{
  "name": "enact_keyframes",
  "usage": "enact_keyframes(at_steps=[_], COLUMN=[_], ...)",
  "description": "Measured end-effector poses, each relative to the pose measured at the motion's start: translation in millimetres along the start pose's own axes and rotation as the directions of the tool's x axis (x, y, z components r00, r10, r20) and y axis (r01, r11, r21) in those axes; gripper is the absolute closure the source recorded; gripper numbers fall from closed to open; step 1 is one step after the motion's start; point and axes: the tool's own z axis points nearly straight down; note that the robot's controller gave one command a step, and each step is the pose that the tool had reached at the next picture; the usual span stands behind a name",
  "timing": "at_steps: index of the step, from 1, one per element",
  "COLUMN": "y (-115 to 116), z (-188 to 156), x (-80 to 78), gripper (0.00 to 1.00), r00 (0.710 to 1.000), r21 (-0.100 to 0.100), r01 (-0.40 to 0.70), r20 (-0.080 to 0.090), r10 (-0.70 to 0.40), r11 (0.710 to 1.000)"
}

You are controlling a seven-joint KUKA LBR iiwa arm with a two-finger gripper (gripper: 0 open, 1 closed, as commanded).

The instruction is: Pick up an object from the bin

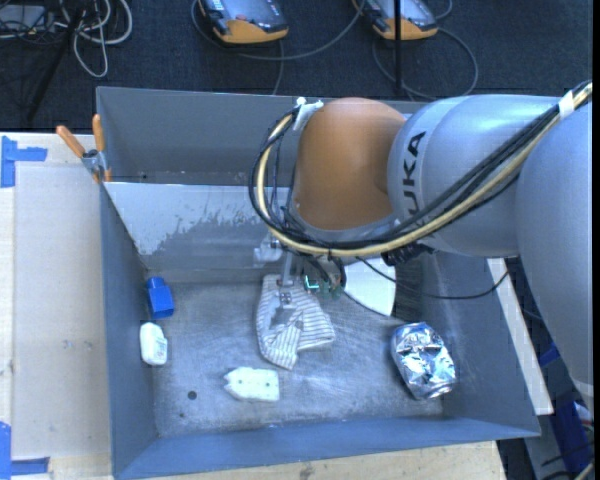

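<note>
The gripper (302,280) hangs low in the middle of the grey metal bin (310,440), under the arm's round orange cover (345,163). Its tip is down at the top end of a crumpled grey-and-white checked cloth (294,330). The cloth lies on the bin floor right under the gripper and spreads toward the near wall. The two look like they touch, but I cannot tell if the gripper is open or closed, or if it has hold of the cloth.

Just beside the gripper, on the arm's side, lies a flat white sheet (372,290). Further that way sits a shiny, dented silver drink can. Past the cloth, near the front wall, lies a small white lump (252,384). Well apart from the gripper, on the side away from the arm, are a little blue block (159,296) and a small white bottle (153,345).
</note>
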Motion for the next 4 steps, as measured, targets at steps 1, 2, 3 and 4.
enact_keyframes(at_steps=[1, 2, 3, 4], y=[-0.4, -57.8, -57.8, -53.3], z=[-4.2, 69.8, 69.8, -49.2], x=[-1.8, 50.6, 50.6, 43.1], gripper=[0.0, 1.0, 1.0, 1.0], r00=[1.0, 0.995, 0.995, 0.996], r21=[-0.001, 0.0, 0.0, 0.0], r01=[-0.002, 0.096, 0.095, 0.092], r20=[0.008, 0.007, 0.007, 0.01], r10=[0.002, -0.096, -0.095, -0.092], r11=[1.0, 0.995, 0.995, 0.996])
